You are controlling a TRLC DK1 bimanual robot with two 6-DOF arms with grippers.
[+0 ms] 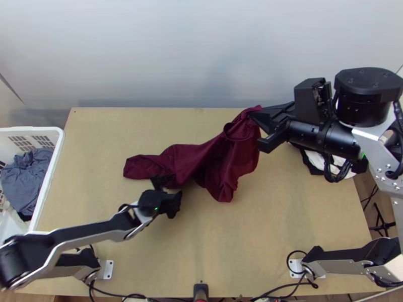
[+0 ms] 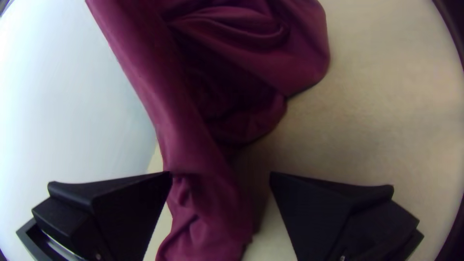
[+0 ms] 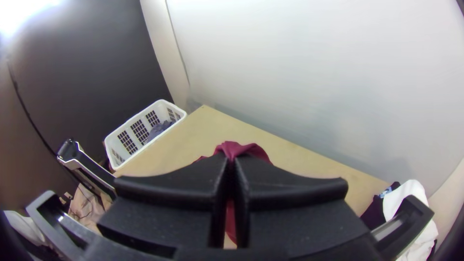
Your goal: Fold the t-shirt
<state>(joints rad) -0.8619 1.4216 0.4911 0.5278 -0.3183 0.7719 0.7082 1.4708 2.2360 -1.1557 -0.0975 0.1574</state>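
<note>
The folding proper had not begun, as far as one could judge: the t-shirt [image 1: 201, 160] was neither spread nor folded, just a bunched, twisted swath across the far middle of the worktop [image 1: 282, 211]. Its right end was raised near the far edge, pinched between the fingers of the right pincer [image 3: 232, 162] — pressed together on a gathered bit of cloth — while the rest sloped down toward the left and trailed off in a narrow, rumpled strip. Which part of the shirt was being held, a sleeve, a shoulder or a hem, could not be told. The left pincer [image 2: 221, 174] stood spread over that lower strip, on its near side, a length of cloth running between its fingers but not gripped. So one hold was made and a second seemed to be the step in hand, most likely to let the two arms open the shirt out. After that nearly the whole job was ahead: laying it flat, smoothing out the creases, turning in the sleeves and sides, doubling it over, and setting it down neatly. The heavy bunching in the middle looked like the main hindrance, since a poorly chosen second hold might only stretch the twist tighter. At the left sat a white basket [image 1: 30, 129] with grey-blue clothing [image 1: 26, 181] in it; some black and white cloth [image 1: 318, 160] lay at the right.
</note>
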